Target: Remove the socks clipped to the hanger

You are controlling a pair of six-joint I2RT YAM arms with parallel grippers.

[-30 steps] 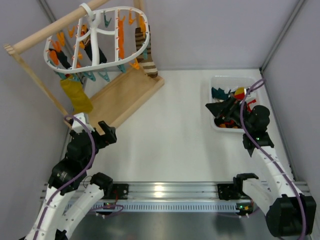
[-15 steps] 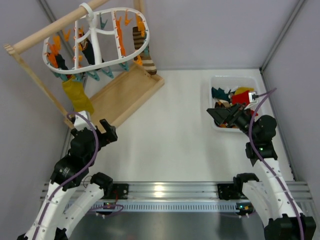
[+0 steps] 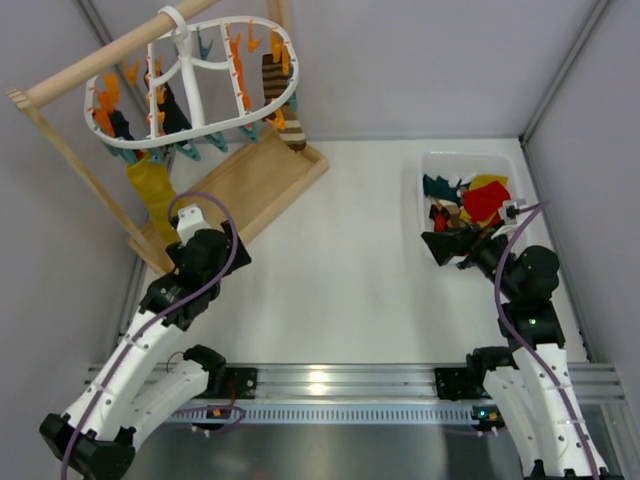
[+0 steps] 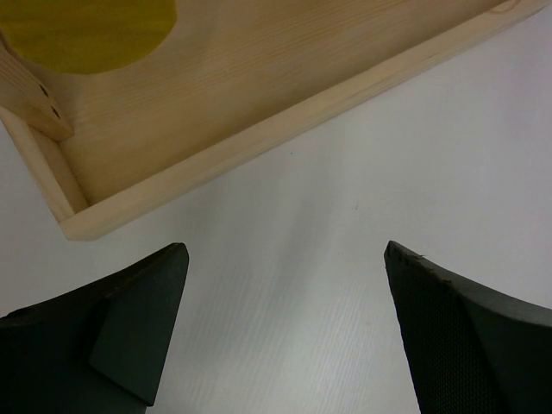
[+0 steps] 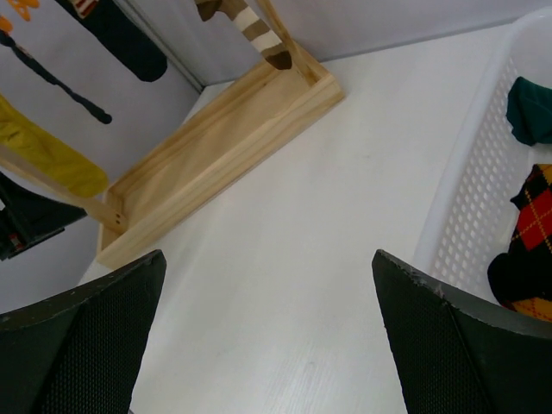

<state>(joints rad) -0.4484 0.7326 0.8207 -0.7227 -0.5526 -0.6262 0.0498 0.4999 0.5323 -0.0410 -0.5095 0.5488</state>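
Nearest the arm bases, the left gripper (image 4: 285,250) hovers over the white table (image 3: 340,270) with its jaws spread wide and nothing between them, just short of the near edge of the wooden base (image 3: 250,185). The right gripper (image 5: 267,254) is also fully spread and empty. It sits at the near-left corner of the white basket (image 3: 425,165), which holds loose socks, among them a red one (image 3: 485,200) and a teal one (image 3: 437,185).

Farther back, at the far left, the hanger (image 3: 187,65) hangs by its hook ring from the wooden rod (image 3: 110,60). Its oval frame is tilted, and its long axis runs left to right across the top view, rising a little toward the right end.

The clipped socks all point downward:
- The mustard sock (image 3: 155,190) drops from the near-left rim, its toe over the base just beyond the left gripper but not touching it.
- The dark socks (image 3: 170,110) hang inside the frame.
- The striped sock (image 3: 280,95) hangs at the right end.

The hanger stands up and back from the left gripper — and well apart from the right one, across the table.
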